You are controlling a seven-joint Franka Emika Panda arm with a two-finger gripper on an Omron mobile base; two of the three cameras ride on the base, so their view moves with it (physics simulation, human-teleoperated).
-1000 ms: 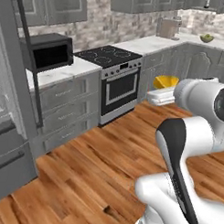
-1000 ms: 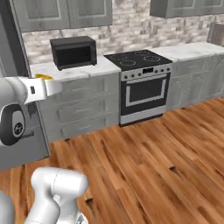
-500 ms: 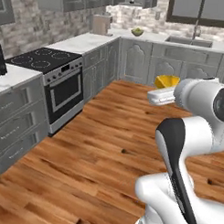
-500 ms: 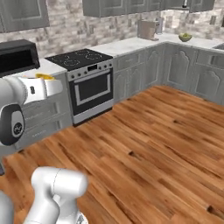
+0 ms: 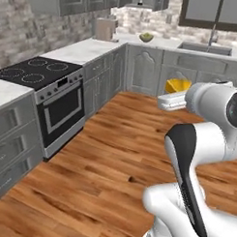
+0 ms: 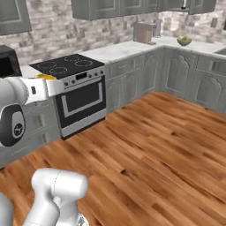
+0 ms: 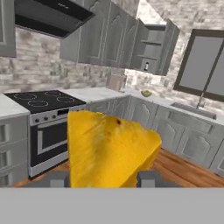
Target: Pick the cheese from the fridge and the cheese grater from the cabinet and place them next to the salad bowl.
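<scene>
In the left base view the white arm rises at the lower right, and its gripper point(image 5: 170, 95) points toward the corner of the kitchen with the cheese point(image 5: 177, 85), a yellow-orange wedge, at its tip. Far off, the salad bowl point(image 5: 146, 37) sits on the tabletop point(image 5: 84, 50) near its far corner, just right of a tan block point(image 5: 105, 29). A stove point(image 5: 41, 94) stands at the left, and a sink point(image 5: 203, 47) lies along the far run under a window point(image 5: 214, 13).

In the right base view the gripper point(image 6: 52, 84) reaches from the left edge, with a sliver of the cheese point(image 6: 44, 77) showing on top of it, in front of the stove point(image 6: 75, 90). The salad bowl point(image 6: 184, 41) rests at the far right end of the tabletop point(image 6: 123, 49), well apart from the cheese. A microwave point(image 6: 7, 62) shows at the left edge.

In the hand view the cheese point(image 7: 109, 148) looms large between the two dark fingertips point(image 7: 57, 179), and the jaws are clamped on it from either side. Beyond it, the salad bowl point(image 7: 146, 93) sits small on the corner of the tabletop point(image 7: 98, 93), below the cabinet point(image 7: 151, 47), whose door stands open on its shelves.
</scene>
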